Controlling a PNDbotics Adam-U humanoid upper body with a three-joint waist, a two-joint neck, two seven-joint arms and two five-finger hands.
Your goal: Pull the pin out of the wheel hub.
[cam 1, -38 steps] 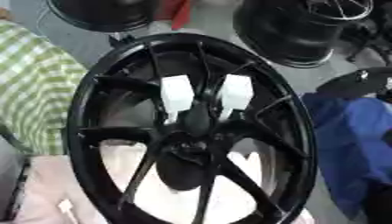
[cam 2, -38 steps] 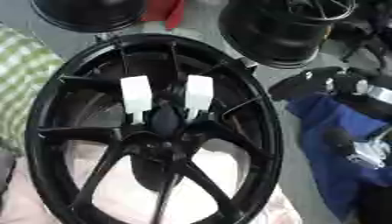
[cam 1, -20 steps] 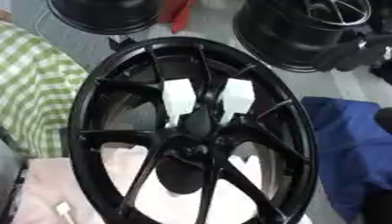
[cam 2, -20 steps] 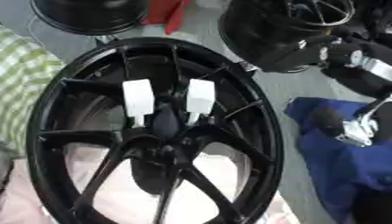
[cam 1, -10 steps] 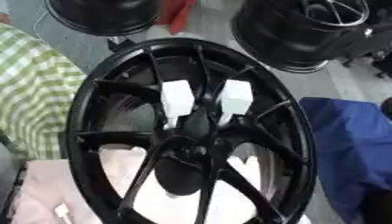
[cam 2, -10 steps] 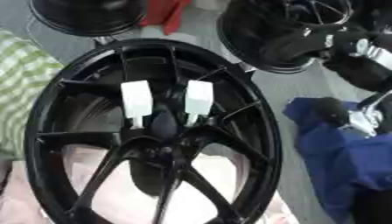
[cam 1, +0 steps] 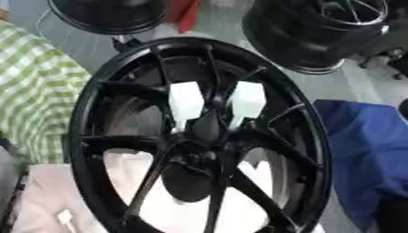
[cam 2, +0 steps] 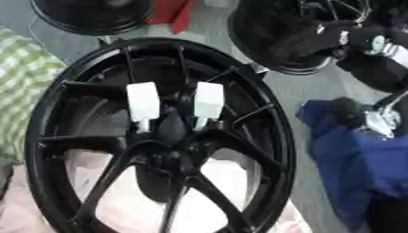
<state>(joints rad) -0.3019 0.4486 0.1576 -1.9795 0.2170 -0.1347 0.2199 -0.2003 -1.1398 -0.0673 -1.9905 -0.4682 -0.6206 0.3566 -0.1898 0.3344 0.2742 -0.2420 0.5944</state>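
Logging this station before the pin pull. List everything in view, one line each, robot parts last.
wheel hub: one, black, spoked, centre, filling most of the view.
white blocks: two, white, side by side on the spokes just above the hub's centre.
other wheels: two, black, far edge, one at right, one at left.
checked cloth: one, green and white, left.
blue cloth: one, right.
red object: one, top centre.
right arm: black, upper right in the right eye view; its hand is unclear.

We see a black spoked wheel hub (cam 1: 199, 136) filling the centre, face up and tilted, with two white block-shaped pins (cam 1: 186, 101) (cam 1: 247, 99) side by side just beyond its middle
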